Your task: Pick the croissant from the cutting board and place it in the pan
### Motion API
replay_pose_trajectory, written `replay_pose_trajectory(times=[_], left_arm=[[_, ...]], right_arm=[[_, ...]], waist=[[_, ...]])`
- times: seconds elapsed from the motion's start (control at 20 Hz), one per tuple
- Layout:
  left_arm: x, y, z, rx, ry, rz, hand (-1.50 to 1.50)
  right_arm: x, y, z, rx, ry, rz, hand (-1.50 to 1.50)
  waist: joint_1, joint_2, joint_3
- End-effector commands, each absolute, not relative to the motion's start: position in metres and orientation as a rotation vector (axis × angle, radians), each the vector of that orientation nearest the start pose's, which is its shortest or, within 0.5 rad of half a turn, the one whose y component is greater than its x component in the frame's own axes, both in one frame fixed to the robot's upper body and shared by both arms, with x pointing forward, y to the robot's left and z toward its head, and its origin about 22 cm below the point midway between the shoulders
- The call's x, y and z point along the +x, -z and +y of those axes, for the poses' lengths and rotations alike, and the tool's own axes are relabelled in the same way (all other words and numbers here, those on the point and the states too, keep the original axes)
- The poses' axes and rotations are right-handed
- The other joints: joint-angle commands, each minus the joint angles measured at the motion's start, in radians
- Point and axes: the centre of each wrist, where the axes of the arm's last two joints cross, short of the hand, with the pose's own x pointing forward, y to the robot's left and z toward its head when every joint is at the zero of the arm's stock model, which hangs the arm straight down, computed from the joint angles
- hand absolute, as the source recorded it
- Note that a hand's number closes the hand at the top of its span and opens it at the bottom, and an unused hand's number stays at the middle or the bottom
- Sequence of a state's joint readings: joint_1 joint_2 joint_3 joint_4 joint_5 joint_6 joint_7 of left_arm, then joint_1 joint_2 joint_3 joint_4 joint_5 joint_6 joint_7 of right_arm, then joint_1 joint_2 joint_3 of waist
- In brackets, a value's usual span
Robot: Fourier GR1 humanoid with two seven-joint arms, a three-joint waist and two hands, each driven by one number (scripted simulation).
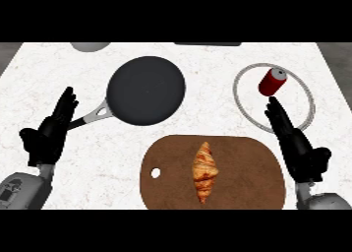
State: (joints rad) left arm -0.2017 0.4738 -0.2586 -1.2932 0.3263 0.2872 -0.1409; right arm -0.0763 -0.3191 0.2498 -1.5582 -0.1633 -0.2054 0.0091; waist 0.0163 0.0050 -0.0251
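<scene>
A golden croissant (203,170) lies lengthwise in the middle of the round brown cutting board (244,167) at the counter's front. The black pan (146,89) sits behind and to the left of the board, its grey handle (94,115) pointing toward the front left. My right hand (295,142) is open, fingers straight, just past the board's right edge, apart from the croissant. At the left my left hand (52,129) rests open, fingers up, close to the end of the pan's handle. Neither hand holds anything.
A red can (272,81) stands on a white plate (243,103) at the back right, just beyond my right hand's fingertips. A grey rounded object (90,46) and a dark item (208,44) show at the counter's far edge.
</scene>
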Motion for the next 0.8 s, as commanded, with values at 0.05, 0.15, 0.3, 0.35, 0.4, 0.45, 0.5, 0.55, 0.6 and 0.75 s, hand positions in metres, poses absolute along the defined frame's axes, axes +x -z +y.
replay_pose_trajectory(times=[0.05,0.15,0.3,0.35,0.4,0.45,0.5,0.55,0.6,0.75], left_arm=[[0.278,0.003,0.294,0.295,0.156,-1.52,0.0],[0.267,-0.006,0.304,0.347,0.224,-1.49,0.0],[0.262,0.007,0.305,0.334,0.256,-1.444,0.0],[0.251,0.016,0.313,0.366,0.231,-1.394,0.0],[0.25,0.017,0.311,0.363,0.225,-1.381,0.0],[0.245,0.02,0.313,0.374,0.219,-1.368,0.0],[0.237,0.025,0.311,0.361,0.221,-1.345,0.0],[0.238,0.019,0.316,0.359,0.23,-1.354,0.0],[0.242,0.017,0.317,0.379,0.213,-1.345,0.0],[0.237,0.017,0.307,0.364,0.239,-1.355,0.0]], right_arm=[[0.268,-0.056,-0.2,-0.257,-0.131,-1.647,-1.5],[0.275,-0.055,-0.177,-0.395,-0.067,-1.692,-1.5],[0.264,-0.008,-0.257,-0.813,-0.499,-1.453,-1.5],[0.261,-0.008,-0.254,-0.907,-0.062,-1.459,-1.5],[0.266,-0.022,-0.241,-0.915,0.133,-1.521,-1.5],[0.252,-0.009,-0.232,-0.926,0.169,-1.474,-1.5],[0.236,0.007,-0.221,-0.937,0.165,-1.415,-1.5],[0.23,0.01,-0.218,-0.954,0.163,-1.378,-1.5],[0.217,0.022,-0.221,-1.006,0.076,-1.34,-1.5],[0.196,0.04,-0.231,-1.074,-0.168,-1.206,-1.5]], waist=[[-0.012,-0.007,0.023],[0.013,-0.012,0.024],[-0.004,0.005,-0.012],[-0.061,-0.022,0.009],[-0.074,-0.032,0.015],[-0.075,-0.035,0.016],[-0.066,-0.033,0.016],[-0.061,-0.033,0.014],[-0.072,-0.027,0.013],[-0.052,-0.025,0.009]])
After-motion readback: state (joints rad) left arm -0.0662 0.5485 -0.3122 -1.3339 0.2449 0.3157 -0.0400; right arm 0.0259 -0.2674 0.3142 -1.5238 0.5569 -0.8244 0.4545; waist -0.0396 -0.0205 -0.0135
